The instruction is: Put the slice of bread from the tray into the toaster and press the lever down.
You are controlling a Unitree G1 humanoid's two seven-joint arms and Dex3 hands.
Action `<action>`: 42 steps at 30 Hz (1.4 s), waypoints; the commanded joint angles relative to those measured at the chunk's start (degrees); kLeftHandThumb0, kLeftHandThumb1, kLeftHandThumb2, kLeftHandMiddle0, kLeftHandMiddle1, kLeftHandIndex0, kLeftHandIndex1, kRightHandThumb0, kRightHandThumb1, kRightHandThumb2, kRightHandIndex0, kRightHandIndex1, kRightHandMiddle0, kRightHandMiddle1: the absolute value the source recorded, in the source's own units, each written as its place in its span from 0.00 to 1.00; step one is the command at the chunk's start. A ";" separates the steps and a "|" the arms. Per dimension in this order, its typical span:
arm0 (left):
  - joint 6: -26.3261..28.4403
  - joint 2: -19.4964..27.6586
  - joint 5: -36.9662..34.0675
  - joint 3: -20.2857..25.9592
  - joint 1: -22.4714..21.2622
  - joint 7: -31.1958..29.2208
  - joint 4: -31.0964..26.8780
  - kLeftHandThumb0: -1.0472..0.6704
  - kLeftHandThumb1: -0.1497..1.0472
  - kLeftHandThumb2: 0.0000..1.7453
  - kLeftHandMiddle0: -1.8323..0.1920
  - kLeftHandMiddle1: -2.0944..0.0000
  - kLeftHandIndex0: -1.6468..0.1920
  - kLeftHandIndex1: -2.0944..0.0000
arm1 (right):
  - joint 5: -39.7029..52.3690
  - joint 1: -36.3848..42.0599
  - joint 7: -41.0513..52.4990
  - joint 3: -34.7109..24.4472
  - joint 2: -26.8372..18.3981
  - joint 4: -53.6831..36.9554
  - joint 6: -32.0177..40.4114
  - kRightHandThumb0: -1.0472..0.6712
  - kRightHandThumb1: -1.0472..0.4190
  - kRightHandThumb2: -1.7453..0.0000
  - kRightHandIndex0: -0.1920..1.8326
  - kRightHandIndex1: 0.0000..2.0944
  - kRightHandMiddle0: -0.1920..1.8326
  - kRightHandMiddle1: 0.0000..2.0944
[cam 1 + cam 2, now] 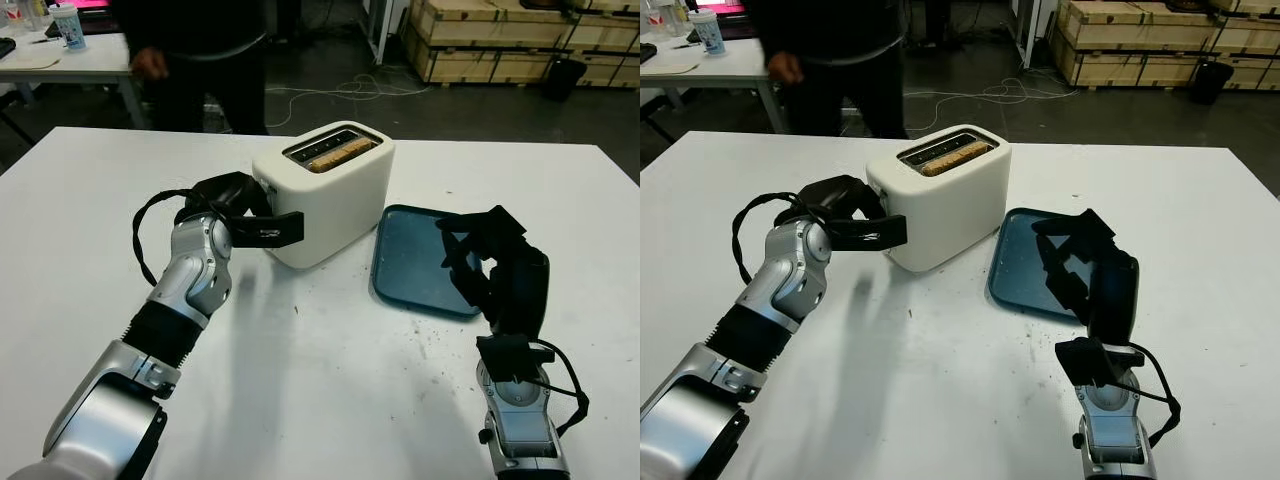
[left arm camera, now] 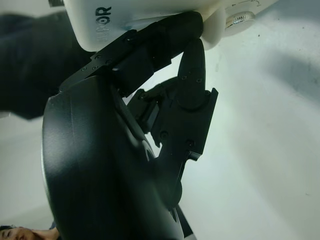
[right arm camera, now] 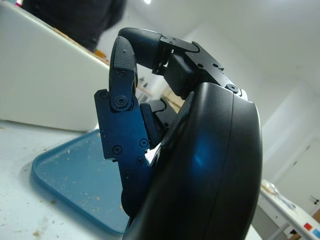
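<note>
A white toaster stands mid-table with a slice of bread down in its near slot. Right of it lies a blue tray holding just crumbs. My left hand is at the toaster's left end, its fingers touching the white lever on that end beside a silver knob; it grasps nothing. My right hand hovers shut over the tray's near right corner, and the toaster is behind it in the right wrist view.
A person in dark clothes stands behind the table's far edge. Another table with a cup is at the back left, wooden crates at the back right. Bare white tabletop lies between my arms.
</note>
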 commanded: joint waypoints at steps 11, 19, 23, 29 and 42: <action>-8.90 1.55 -19.65 4.40 25.63 -6.86 -37.50 0.48 0.86 0.24 0.46 0.25 0.37 0.94 | 0.94 -3.83 -0.03 0.32 0.18 3.32 -2.26 0.37 0.09 0.84 0.51 0.83 0.45 0.57; -45.00 -12.23 -27.82 14.29 31.75 22.71 -31.48 0.39 0.89 0.24 0.43 0.17 0.37 0.99 | 0.82 -4.49 -0.31 0.76 0.78 4.19 -2.58 0.38 0.09 0.85 0.51 0.83 0.43 0.64; -50.39 -14.41 -25.27 14.83 30.66 29.40 -27.70 0.38 0.89 0.25 0.43 0.17 0.37 0.99 | 0.20 -4.55 -0.63 0.90 0.89 3.89 -2.21 0.37 0.09 0.84 0.51 0.83 0.43 0.63; -52.12 -13.98 -28.02 16.73 28.57 29.59 -25.56 0.35 0.89 0.28 0.48 0.17 0.34 0.97 | -0.94 -5.20 -1.43 1.04 0.91 4.89 -2.60 0.37 0.09 0.84 0.51 0.83 0.44 0.59; -48.68 -13.67 -33.53 24.77 28.64 29.87 -22.20 0.33 0.89 0.12 0.70 0.22 0.70 0.29 | 4.35 -14.09 -1.41 -2.19 0.19 12.09 1.28 0.38 0.09 0.86 0.46 0.70 0.47 0.40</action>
